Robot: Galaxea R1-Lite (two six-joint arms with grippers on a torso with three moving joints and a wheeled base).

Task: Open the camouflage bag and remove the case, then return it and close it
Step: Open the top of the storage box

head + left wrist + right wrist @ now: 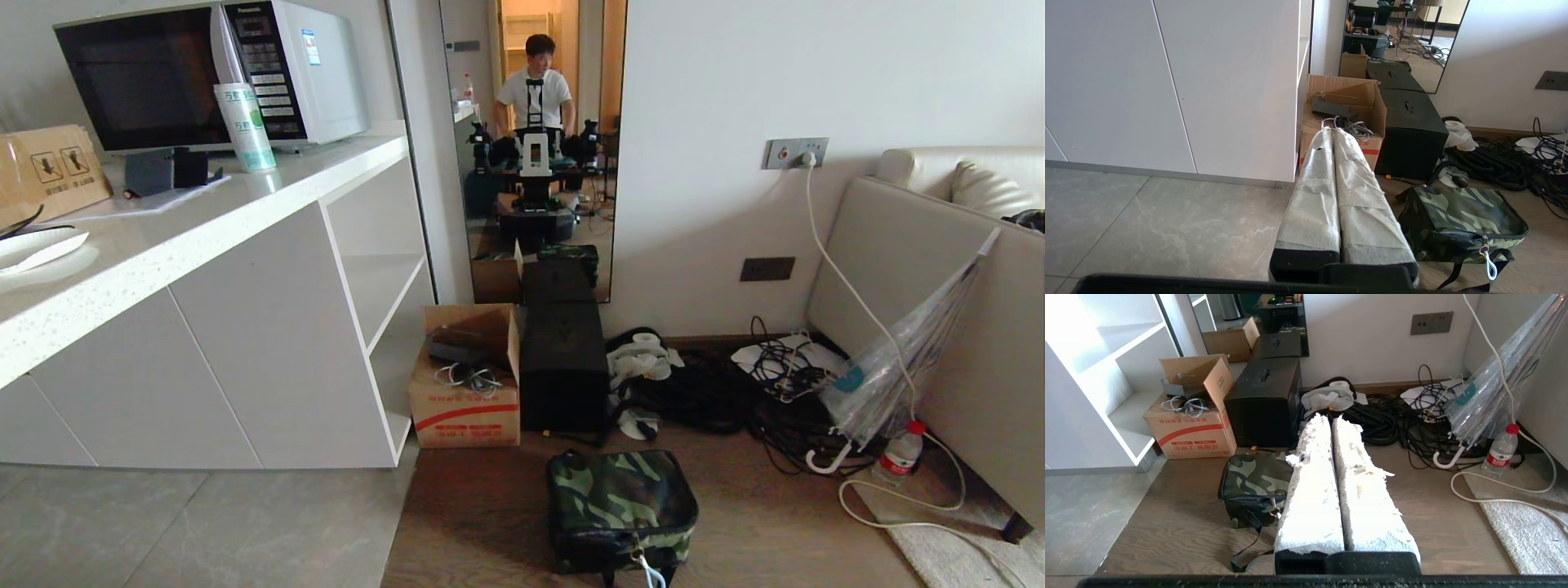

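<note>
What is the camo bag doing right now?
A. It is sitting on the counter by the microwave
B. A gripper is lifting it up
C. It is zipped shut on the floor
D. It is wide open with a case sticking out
C: the camo bag lies on the wooden floor with its lid down and zipper closed, and neither gripper touches it.

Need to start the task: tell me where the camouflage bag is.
In the head view, the camouflage bag lies zipped shut on the wooden floor, bottom centre, just before the tall black box.
</note>
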